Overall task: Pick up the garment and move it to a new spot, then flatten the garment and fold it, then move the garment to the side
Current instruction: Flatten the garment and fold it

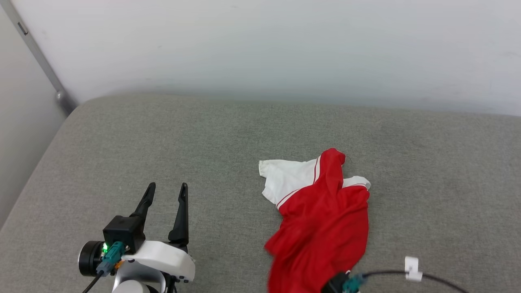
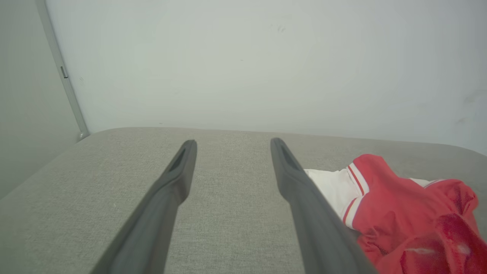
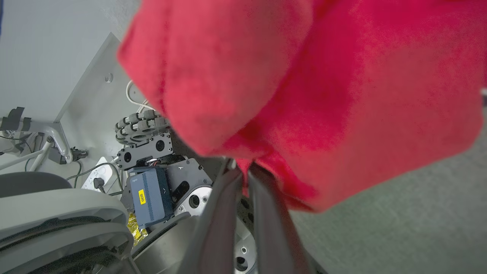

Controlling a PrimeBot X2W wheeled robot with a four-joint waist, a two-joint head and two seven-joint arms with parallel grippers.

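Right end effector (image 3: 243,172) pinched on crumpled red garment (image 1: 325,219), white red-striped sleeves; left end effector (image 1: 167,186) apart.

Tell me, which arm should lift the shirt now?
The right. The right pincer is shut on the shirt's red edge. The left pincer hangs open over bare cushion, beside the shirt, touching nothing.

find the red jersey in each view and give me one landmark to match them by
Head view: garment lower centre-right, crumpled on the grey cushion.
Left wrist view: garment lower right corner, right of the open left hand.
Right wrist view: garment across the top and middle, pinched in the shut right hand.
Shared landmark: the grey cushion.
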